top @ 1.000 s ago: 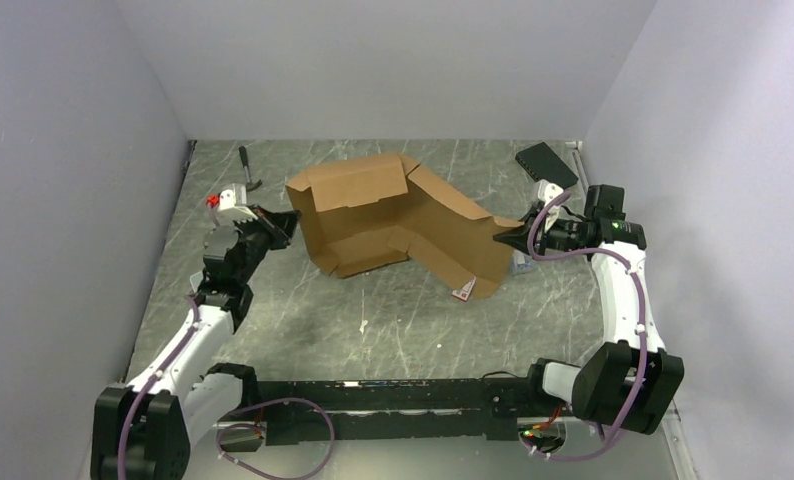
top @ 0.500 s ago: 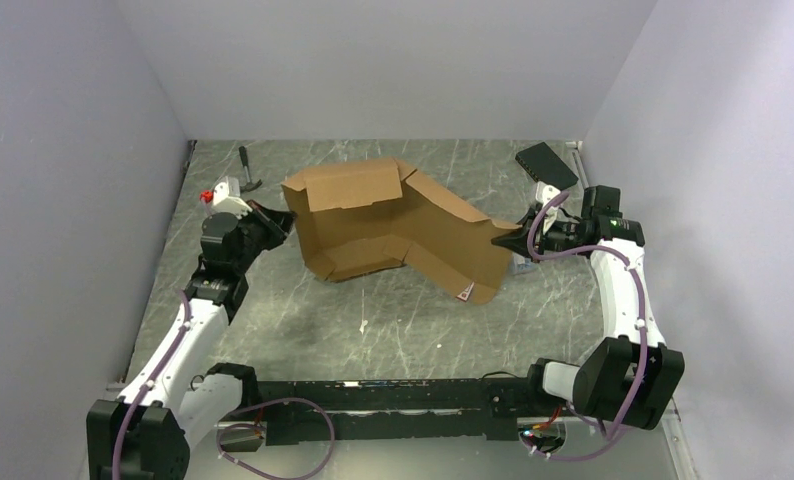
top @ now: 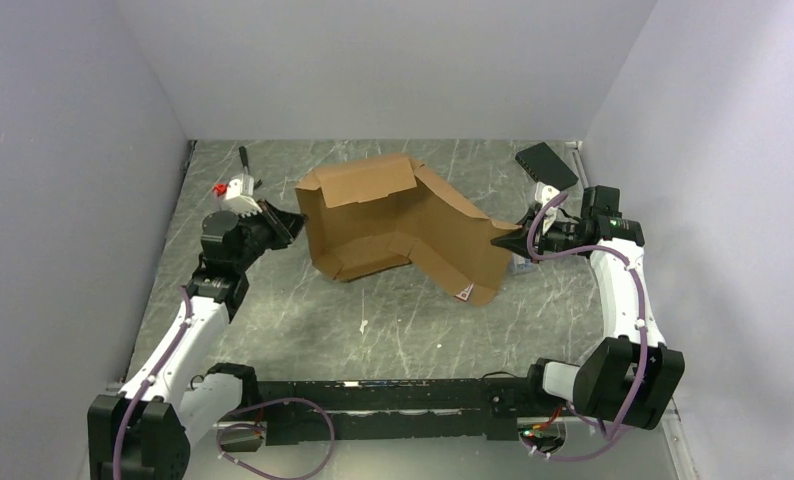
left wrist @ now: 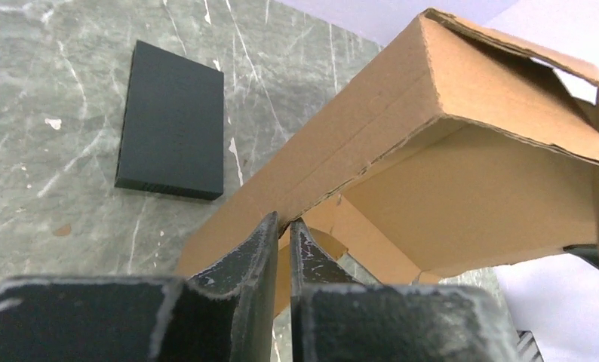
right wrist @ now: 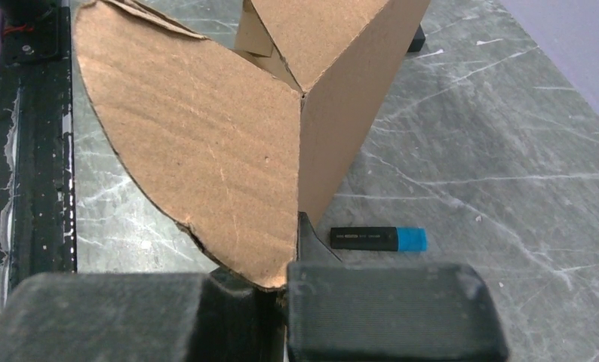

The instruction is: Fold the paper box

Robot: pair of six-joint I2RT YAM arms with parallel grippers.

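The paper box (top: 403, 225), plain brown cardboard and half folded, stands in the middle of the table with its left part raised. My left gripper (top: 295, 222) is at the box's left edge. In the left wrist view the jaws (left wrist: 283, 224) are pinched on the edge of a wall of the box (left wrist: 432, 98), seen from below. My right gripper (top: 501, 240) is at the box's right end. In the right wrist view it (right wrist: 285, 260) is shut on a rounded flap of the box (right wrist: 206, 136).
A flat black box (top: 547, 165) lies at the far right and also shows in the left wrist view (left wrist: 172, 121). A black marker with a blue cap (right wrist: 378, 238) lies beside the box's right end. A small hammer-like tool (top: 245, 168) lies at the far left. Pale walls close in three sides.
My left gripper has turned a little but barely moved. The box's left end is about where it was. The right gripper has barely moved.
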